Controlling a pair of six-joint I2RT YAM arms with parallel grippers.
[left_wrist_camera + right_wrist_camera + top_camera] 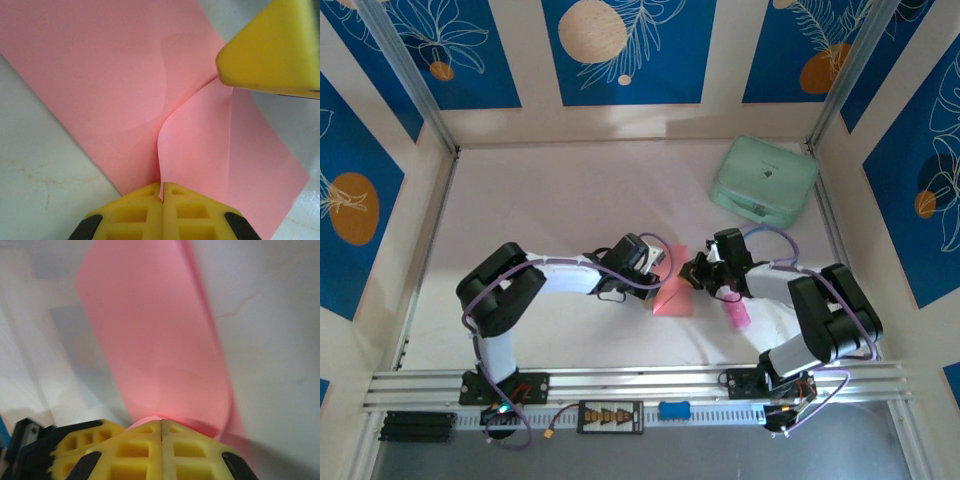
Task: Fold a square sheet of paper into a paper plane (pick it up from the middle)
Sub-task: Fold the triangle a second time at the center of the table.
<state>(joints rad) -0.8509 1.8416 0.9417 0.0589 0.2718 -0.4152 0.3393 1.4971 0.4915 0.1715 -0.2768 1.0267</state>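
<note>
The square sheet of paper (673,297) lies mid-table between the two arms, nearer the front rail (620,378) than the back wall and well clear of the side walls. Open tabletop (550,200) stretches behind and to the left. A mint-green case (765,180) sits in the far right corner, and a bright-pink stick (738,315) lies just right of the sheet.

The left gripper (161,189) is clenched, pinching a raised fold at the sheet's edge. The right gripper (161,424) is likewise clamped on the sheet, which curls up from its tips.

The top view places the case and stick. The left wrist view gives the crease, with the right gripper's yellow finger (272,50) touching the paper.
</note>
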